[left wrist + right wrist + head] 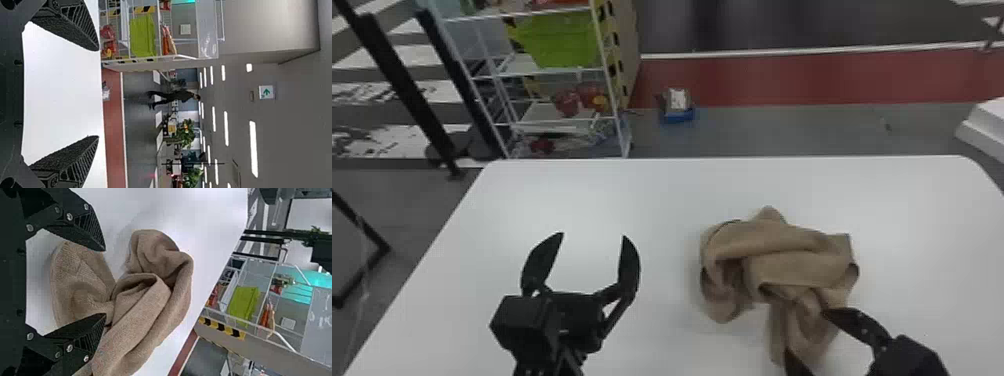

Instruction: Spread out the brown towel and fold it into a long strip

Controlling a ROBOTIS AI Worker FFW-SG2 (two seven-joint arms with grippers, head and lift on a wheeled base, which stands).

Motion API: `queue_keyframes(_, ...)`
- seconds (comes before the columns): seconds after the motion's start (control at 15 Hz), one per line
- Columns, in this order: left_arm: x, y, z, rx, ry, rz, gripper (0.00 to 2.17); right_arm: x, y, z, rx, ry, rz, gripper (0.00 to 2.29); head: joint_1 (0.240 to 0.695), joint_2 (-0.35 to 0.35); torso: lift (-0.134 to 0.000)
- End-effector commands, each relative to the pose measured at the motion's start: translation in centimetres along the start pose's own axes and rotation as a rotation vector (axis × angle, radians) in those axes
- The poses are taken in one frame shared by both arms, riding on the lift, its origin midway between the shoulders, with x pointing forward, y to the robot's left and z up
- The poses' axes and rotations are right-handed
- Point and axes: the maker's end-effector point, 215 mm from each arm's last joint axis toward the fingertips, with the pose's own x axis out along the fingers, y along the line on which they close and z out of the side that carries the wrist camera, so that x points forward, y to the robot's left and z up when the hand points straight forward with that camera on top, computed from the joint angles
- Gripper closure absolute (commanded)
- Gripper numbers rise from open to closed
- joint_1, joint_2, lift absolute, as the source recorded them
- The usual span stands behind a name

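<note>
1. Your left gripper (593,236) is wide, its two black fingers well apart with nothing between them; it is over the left part of the white table (652,200), well apart from the towel.
2. Your right gripper (804,331) is only partly open, at the near side of the brown towel (797,247). You can see both fingertips overlapping the cloth in the head view, but you cannot tell whether either one touches it. No fold is pinched between them.
3. You have the towel lying crumpled on the right part of the table, bunched into thick, loose folds. One rounded peak pokes out on its far side, and a narrower tail runs from the bunch toward you, past the space between the right gripper's fingertips.
4. In your right wrist view, part of the cloth lies beyond the gap between the fingers, with a rolled fold and a raised, curled lobe farther off.
5. Past the table's far edge, toward the left, you have a white wire shelf (608,75) bearing a green bin (559,42). Right of that shelf, a small blue item (677,117) sits on the floor beside a red strip (807,75).
</note>
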Motion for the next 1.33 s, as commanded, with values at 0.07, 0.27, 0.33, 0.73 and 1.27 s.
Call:
queue_keyframes(0.07,0.1,0.2,-0.2,0.001,0.002,0.01,0.09,0.3,1.6,-2.2,-0.043,0.094,0.019,0.4,0.695,0.135,-0.123)
queue_keyframes(0.27,0.1,0.2,-0.1,0.003,0.002,0.011,0.09,0.6,1.4,-3.4,-0.04,0.152,0.017,0.4,0.695,0.14,-0.123)
queue_keyframes(0.33,0.1,0.2,-0.1,0.003,0.002,0.011,0.09,0.6,1.6,-3.3,-0.04,0.151,0.021,0.4,0.695,0.139,-0.123)
queue_keyframes(0.73,0.2,0.2,-0.3,0.006,0.004,0.011,0.09,1.3,3.6,-2.1,-0.021,0.144,0.058,0.41,0.695,0.156,-0.123)
queue_keyframes(1.27,-0.2,0.0,-0.3,0.003,0.006,0.012,0.09,2.7,3.3,-3.3,-0.01,0.2,0.046,1.07,0.695,0.171,-0.123)
